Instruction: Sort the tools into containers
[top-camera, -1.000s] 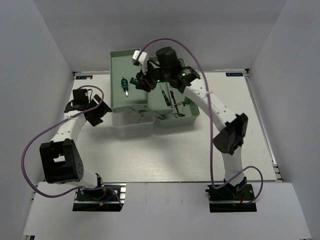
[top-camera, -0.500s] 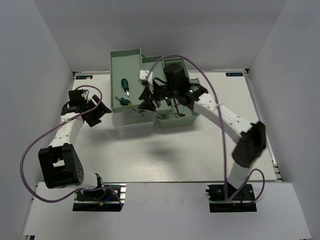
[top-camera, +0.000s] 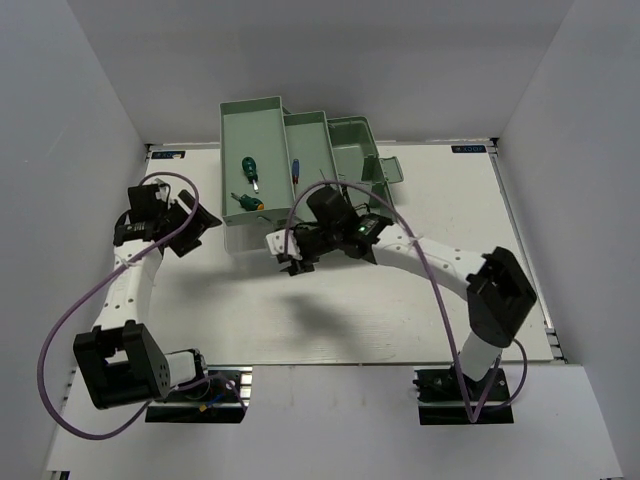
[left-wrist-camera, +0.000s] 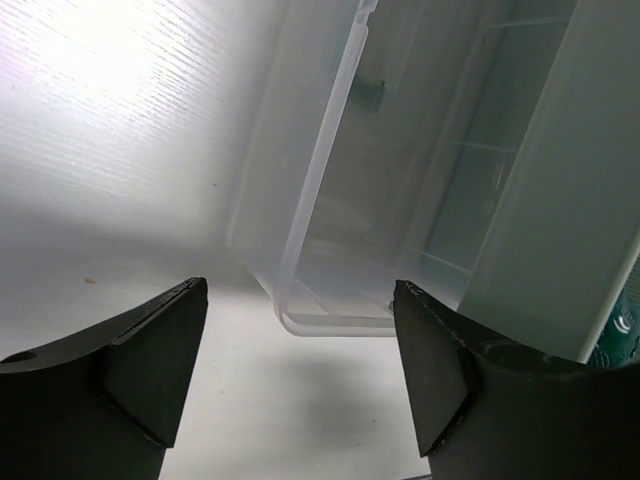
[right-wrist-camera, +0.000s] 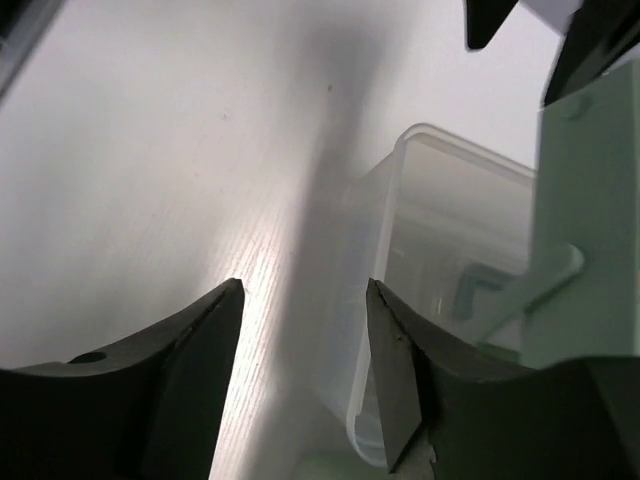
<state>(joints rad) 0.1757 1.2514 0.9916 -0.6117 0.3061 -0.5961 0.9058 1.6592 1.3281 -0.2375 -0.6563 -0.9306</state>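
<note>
The mint-green containers (top-camera: 235, 128) stand fanned out at the back. Two green-handled screwdrivers (top-camera: 248, 168) (top-camera: 245, 201) lie in the left tray. A blue-handled screwdriver (top-camera: 296, 168) lies in the middle tray (top-camera: 312, 135). My right gripper (top-camera: 290, 262) (right-wrist-camera: 300, 375) is open and empty, well above the table just in front of the toolbox's translucent lid (right-wrist-camera: 440, 240). My left gripper (top-camera: 203, 225) (left-wrist-camera: 300, 370) is open and empty left of the toolbox, facing the same lid (left-wrist-camera: 320, 200). The hex keys are hidden behind my right arm.
The toolbox handle (top-camera: 388, 170) sticks out at the right of the trays. A mint tray wall (left-wrist-camera: 560, 200) fills the right of the left wrist view. White walls enclose the table on three sides.
My right arm has pulled out of the trays toward the near side and its jaws have widened. A second green screwdriver now lies in the left tray. My left arm drew slightly left.
</note>
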